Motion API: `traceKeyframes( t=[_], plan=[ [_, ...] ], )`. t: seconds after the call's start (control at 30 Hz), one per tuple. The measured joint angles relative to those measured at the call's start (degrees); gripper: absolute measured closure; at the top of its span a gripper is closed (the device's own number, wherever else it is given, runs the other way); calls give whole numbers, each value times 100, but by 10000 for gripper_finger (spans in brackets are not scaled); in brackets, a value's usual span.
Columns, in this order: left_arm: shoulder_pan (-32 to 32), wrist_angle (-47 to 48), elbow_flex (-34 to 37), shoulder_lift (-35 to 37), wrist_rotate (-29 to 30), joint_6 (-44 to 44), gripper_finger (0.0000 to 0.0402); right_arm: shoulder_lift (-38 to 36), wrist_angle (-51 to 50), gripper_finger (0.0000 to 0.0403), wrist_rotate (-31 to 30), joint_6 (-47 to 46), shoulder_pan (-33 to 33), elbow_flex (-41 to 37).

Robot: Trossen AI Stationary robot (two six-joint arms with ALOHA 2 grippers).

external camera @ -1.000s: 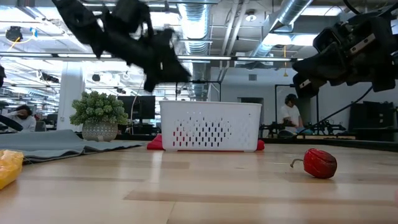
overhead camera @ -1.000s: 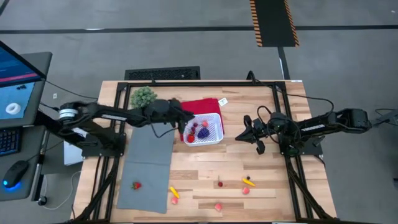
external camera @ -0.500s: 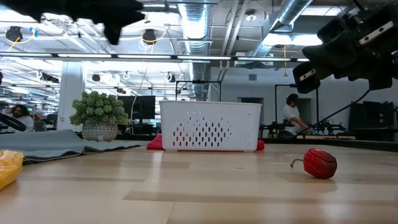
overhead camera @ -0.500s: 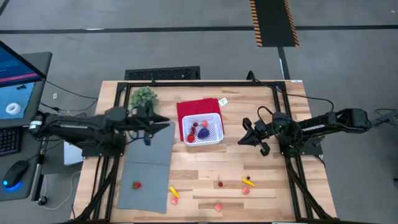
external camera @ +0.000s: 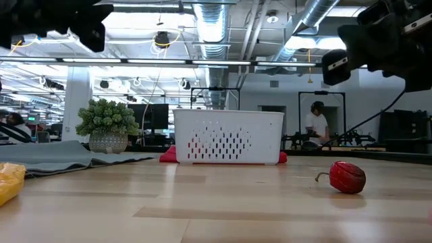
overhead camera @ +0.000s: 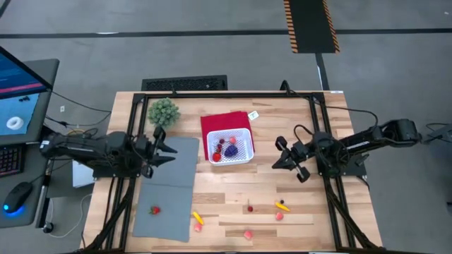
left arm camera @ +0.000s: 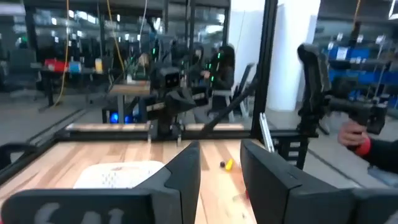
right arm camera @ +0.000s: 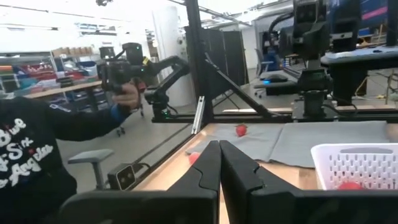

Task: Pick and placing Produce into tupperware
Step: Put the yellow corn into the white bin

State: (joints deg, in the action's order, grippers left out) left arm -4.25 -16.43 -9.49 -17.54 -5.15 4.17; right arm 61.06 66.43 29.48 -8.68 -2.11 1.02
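Note:
The white latticed tupperware [overhead camera: 231, 147] sits on a red cloth [overhead camera: 226, 121] near the table's middle, with red and purple produce inside it [overhead camera: 230, 149]. Loose produce lies toward the near edge: a red piece on the grey mat [overhead camera: 155, 209], a yellow-orange one [overhead camera: 198, 219], a red one [overhead camera: 249, 208], a yellow one [overhead camera: 282, 206] and three pink ones [overhead camera: 248, 234]. My left gripper [overhead camera: 166, 149] hangs open above the mat's far left corner, left of the tupperware. My right gripper [overhead camera: 279, 156] hovers shut to the right of the tupperware. Both are empty.
A green bushy plant [overhead camera: 162, 111] stands at the far left beside the red cloth. The grey mat [overhead camera: 166, 190] covers the table's left part. A dark frame rims the table. A person's hand holding a controller shows beyond the table [right arm camera: 124, 93].
My left arm has drawn back from above the tupperware toward the table's left edge and now hangs over the mat's far corner. My right gripper has drifted slightly toward the near edge. The produce and the tupperware have stayed put.

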Motion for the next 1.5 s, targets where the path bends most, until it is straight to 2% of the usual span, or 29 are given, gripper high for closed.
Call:
traceKeyframes(
  t=[0.1,0.2,0.43,0.6,0.83,0.97,1.07,1.17,1.33,1.5],
  plan=[
    [54,-514,373,148,38,-98,297,0,12,374,-217,45,89,0],
    [140,-605,555,346,32,-176,297,0,20,369,-500,157,144,0],
    [536,259,561,758,490,-306,297,0,8,367,-579,169,175,0],
    [766,319,559,1033,249,-360,297,0,6,368,-579,165,175,2],
    [789,361,554,1359,277,-460,297,13,-16,375,-599,-91,177,4],
    [789,645,554,1357,481,-461,297,13,-100,372,-599,-186,171,14],
    [789,773,554,1327,897,-445,297,-4,-139,368,-743,-261,134,179],
    [791,756,554,1333,1207,-248,297,23,-834,368,-882,-193,268,573],
    [789,764,554,1332,1192,-227,297,154,-3340,373,-1877,249,750,1813],
    [789,813,554,1331,1191,-130,297,418,-5897,374,-2223,-409,1048,3004]
  ],
)
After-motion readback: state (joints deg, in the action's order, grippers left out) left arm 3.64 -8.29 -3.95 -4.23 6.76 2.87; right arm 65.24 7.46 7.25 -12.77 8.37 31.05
